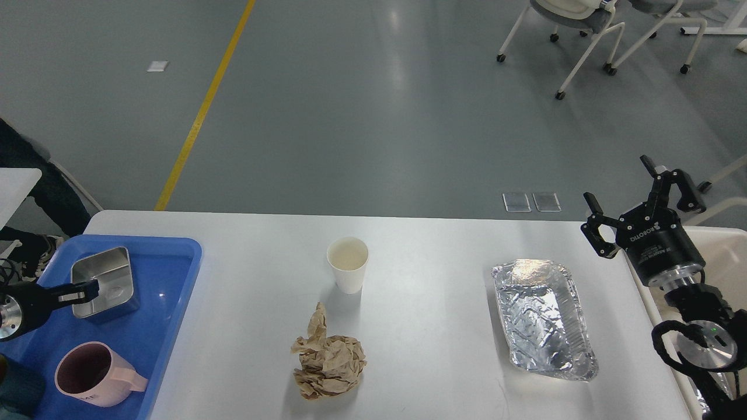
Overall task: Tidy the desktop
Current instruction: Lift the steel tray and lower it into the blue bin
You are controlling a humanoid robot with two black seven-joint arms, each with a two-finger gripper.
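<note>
Counter (432, 326) carrying paper cup (348, 263), crumpled paper (328, 364), foil tray (543, 318). Right hand (623, 189) spread wide, empty, at right edge. Left hand (87, 290) at steel tin (104, 282) in blue tray (169, 303); grip unclear.

grey floor (362, 105) with a yellow line (204, 105); white wheeled chairs (583, 29) far right.
</note>
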